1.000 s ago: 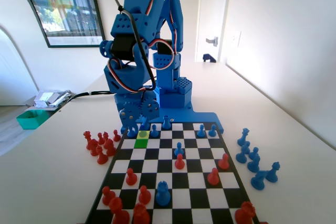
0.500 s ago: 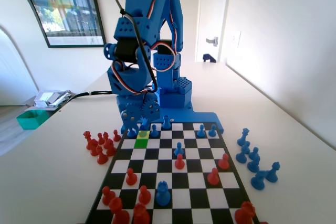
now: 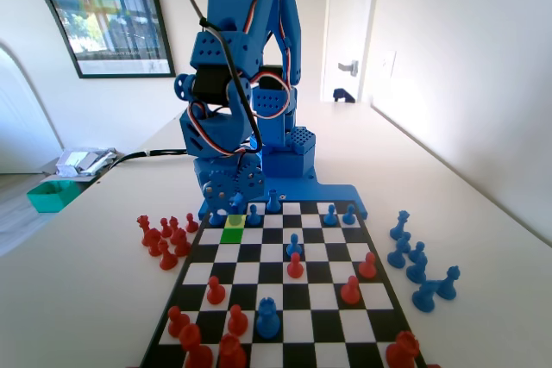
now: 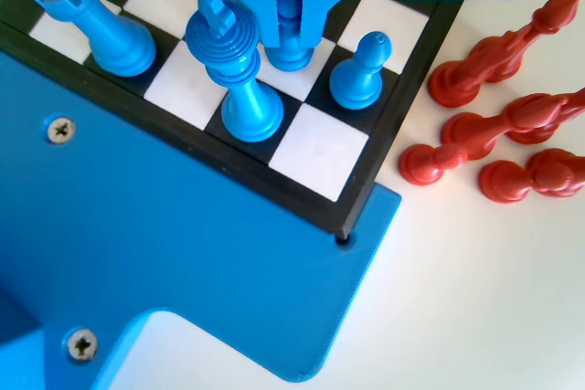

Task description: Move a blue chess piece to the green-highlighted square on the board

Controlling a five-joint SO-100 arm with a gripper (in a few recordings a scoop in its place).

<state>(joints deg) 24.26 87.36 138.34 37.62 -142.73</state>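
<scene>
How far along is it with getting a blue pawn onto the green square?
Early on. Done: the gripper is down, jaws either side of a blue pawn. In hand: the grasp. I can't tell if it's clamped, and the pawn sits on the board. Left: lift it and set it on the empty green square.

Red pieces cluster on the table off the board's left edge, fixed view. Blue captured pieces stand off its right edge. A green tray sits at the table's left edge.

pincer around blue pawn, board corner
</scene>
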